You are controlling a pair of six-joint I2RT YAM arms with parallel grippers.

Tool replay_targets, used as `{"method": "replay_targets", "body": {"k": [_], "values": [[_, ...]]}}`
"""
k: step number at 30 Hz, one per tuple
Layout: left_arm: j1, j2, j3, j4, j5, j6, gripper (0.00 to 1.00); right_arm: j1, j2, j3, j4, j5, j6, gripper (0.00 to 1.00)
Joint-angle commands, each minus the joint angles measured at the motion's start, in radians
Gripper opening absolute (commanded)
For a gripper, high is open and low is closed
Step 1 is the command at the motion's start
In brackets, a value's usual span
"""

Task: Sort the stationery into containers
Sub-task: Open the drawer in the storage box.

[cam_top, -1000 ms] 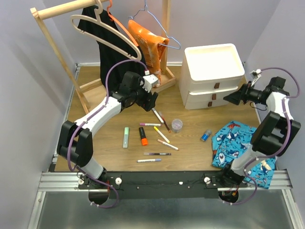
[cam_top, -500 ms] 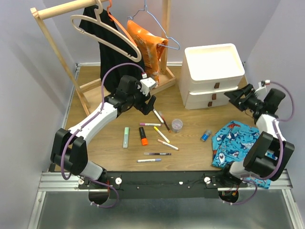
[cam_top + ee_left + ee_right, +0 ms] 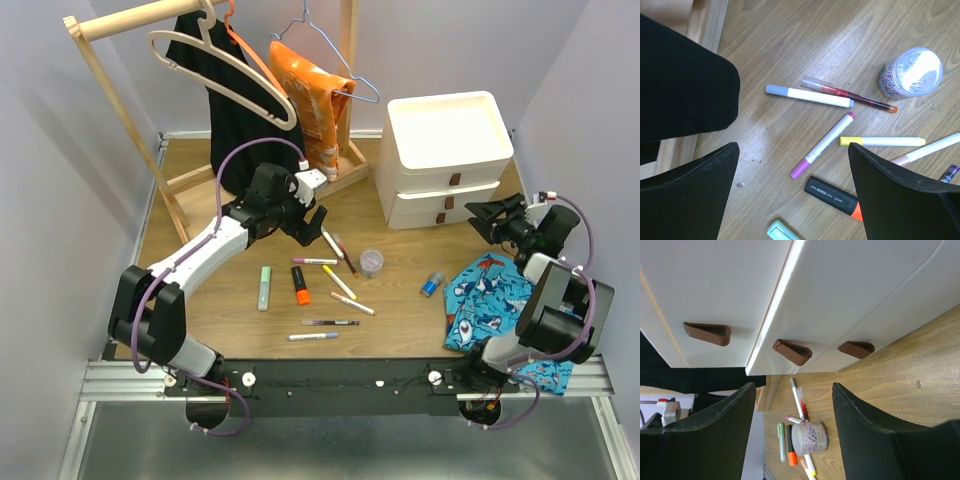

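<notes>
Orange highlighter (image 3: 832, 196) tip hidden — behind L fingers (image 3: 900, 200).

Left jaws, right jaws both agape.

The top external view looks down from above and behind the arm bases over the whole bench (image 3: 400, 312). The left wrist view looks steeply down, close over the pens (image 3: 821, 145). The right wrist view, rolled sideways, faces the drawer unit (image 3: 850, 285) front at close range. All three share the clear pot (image 3: 371, 262) (image 3: 910, 73) (image 3: 810, 437).
</notes>
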Motion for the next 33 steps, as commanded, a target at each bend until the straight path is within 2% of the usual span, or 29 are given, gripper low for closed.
{"method": "replay_targets", "body": {"k": [1,9,30,31,32,33], "values": [[-0.005,0.032,0.02,0.017,-0.001,-0.009,0.99,0.025,0.047,-0.042,0.169,0.024,0.088,0.69],[-0.005,0.058,0.031,0.017,0.002,-0.01,0.99,0.083,0.109,-0.088,0.341,0.075,0.16,0.62],[-0.017,0.09,0.054,0.0,-0.026,0.014,0.99,0.132,0.23,-0.043,0.485,0.088,0.207,0.51],[-0.018,0.095,0.055,0.002,-0.027,0.016,0.99,0.136,0.239,-0.039,0.493,0.083,0.212,0.5],[-0.021,0.099,0.059,0.002,-0.029,0.016,0.99,0.143,0.271,-0.033,0.513,0.074,0.224,0.42],[-0.023,0.099,0.06,0.0,-0.027,0.019,0.99,0.145,0.288,-0.026,0.572,0.051,0.261,0.38]]}}
